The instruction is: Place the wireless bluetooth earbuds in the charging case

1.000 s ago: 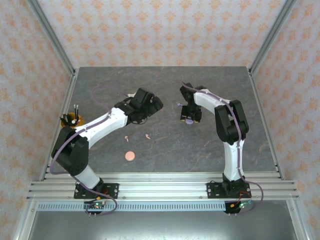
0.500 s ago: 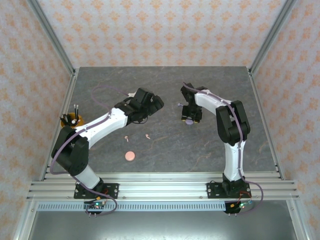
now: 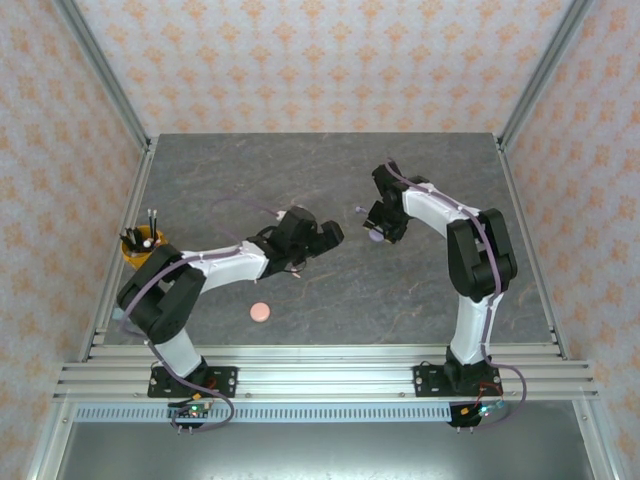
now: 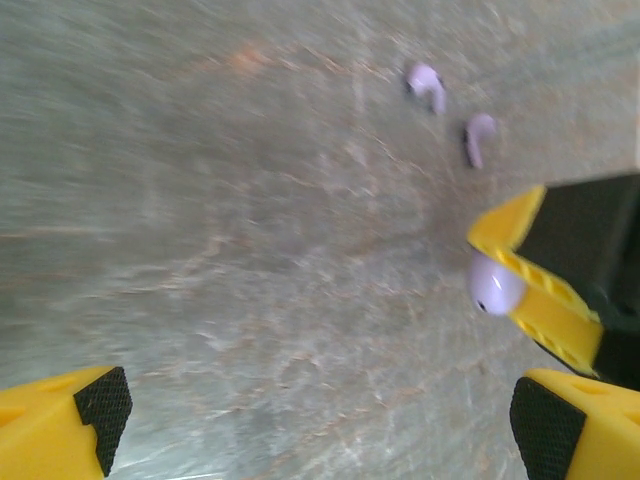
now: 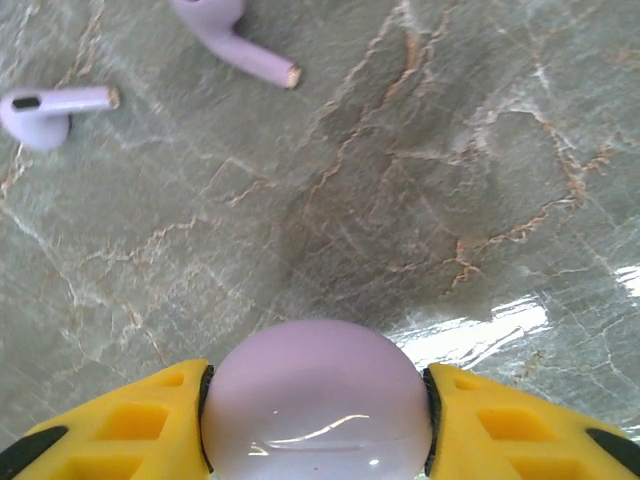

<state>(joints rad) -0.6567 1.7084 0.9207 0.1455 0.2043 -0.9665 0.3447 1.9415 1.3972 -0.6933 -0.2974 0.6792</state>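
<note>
While the right gripper [image 5: 315,445] pinches the purple charging case [image 5: 315,390] between its yellow fingers [image 5: 120,430], we see the case closed, low over the grey stone-patterned table [image 3: 420,300], right of centre. Two pale purple earbuds [image 5: 235,40] [image 5: 45,110] lie loose on the table just beyond the case, near each other but not touching, neither one in it. We find the left gripper [image 4: 320,415] near the middle of the table with its fingers spread wide, holding nothing. A pink round case [image 3: 260,312] lies nearer the arm bases, and an orange cup [image 3: 140,243] stands at the left edge.
</note>
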